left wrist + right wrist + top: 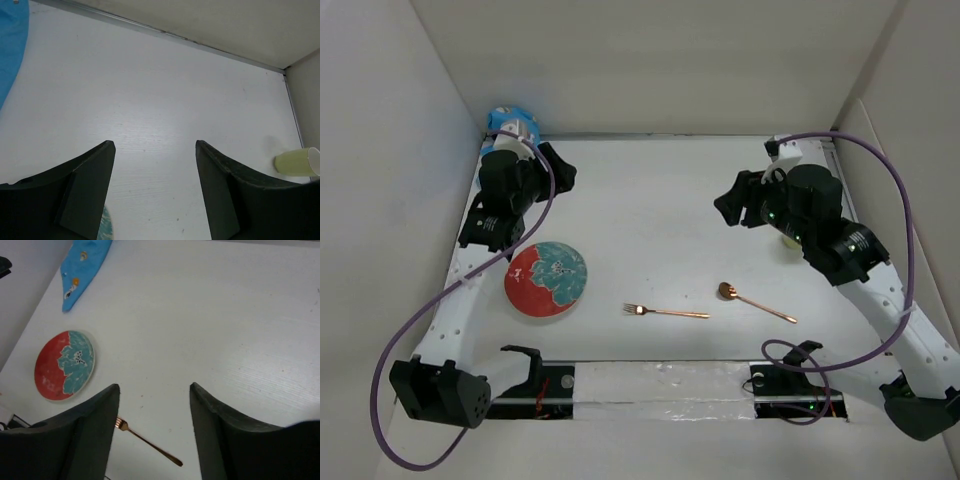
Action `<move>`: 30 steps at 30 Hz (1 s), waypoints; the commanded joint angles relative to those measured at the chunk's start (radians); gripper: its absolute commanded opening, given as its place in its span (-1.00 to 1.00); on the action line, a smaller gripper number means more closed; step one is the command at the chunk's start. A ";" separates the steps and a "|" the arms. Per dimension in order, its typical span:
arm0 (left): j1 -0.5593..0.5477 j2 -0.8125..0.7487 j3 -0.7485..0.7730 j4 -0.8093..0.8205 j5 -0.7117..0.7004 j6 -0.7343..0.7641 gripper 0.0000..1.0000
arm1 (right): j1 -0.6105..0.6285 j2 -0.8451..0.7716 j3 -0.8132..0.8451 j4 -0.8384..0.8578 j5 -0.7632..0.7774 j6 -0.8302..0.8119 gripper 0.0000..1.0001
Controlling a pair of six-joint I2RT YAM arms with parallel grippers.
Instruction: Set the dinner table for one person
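The white dinner table (650,200) carries a red and teal plate (546,279) at the near left, a copper fork (666,312) and a copper spoon (756,302) near the front. A blue patterned cloth (512,119) lies at the far left corner, partly behind my left arm. A pale green cup (296,162) stands upright at the right; in the top view it is mostly hidden under my right arm. My left gripper (558,168) is open and empty above the far left of the table. My right gripper (732,207) is open and empty, raised over the right middle.
White walls enclose the table at the back and both sides. The plate (64,365), the fork (148,442) and the blue cloth (82,267) show in the right wrist view. Purple cables loop from both arms along the table's sides.
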 commanded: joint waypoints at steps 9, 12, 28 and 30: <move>0.056 0.135 0.166 -0.058 -0.286 0.011 -0.97 | -0.051 -0.011 -0.027 0.050 -0.149 -0.007 -1.00; 0.105 0.275 0.262 -0.100 -0.355 0.020 -1.00 | -0.051 -0.018 -0.033 0.058 -0.149 -0.013 -1.00; 0.324 0.875 0.561 -0.266 -0.320 -0.002 0.17 | -0.060 -0.048 -0.085 0.066 -0.175 -0.036 -0.25; 0.325 0.882 0.544 -0.256 -0.311 -0.002 0.19 | -0.060 -0.048 -0.088 0.070 -0.175 -0.034 -0.09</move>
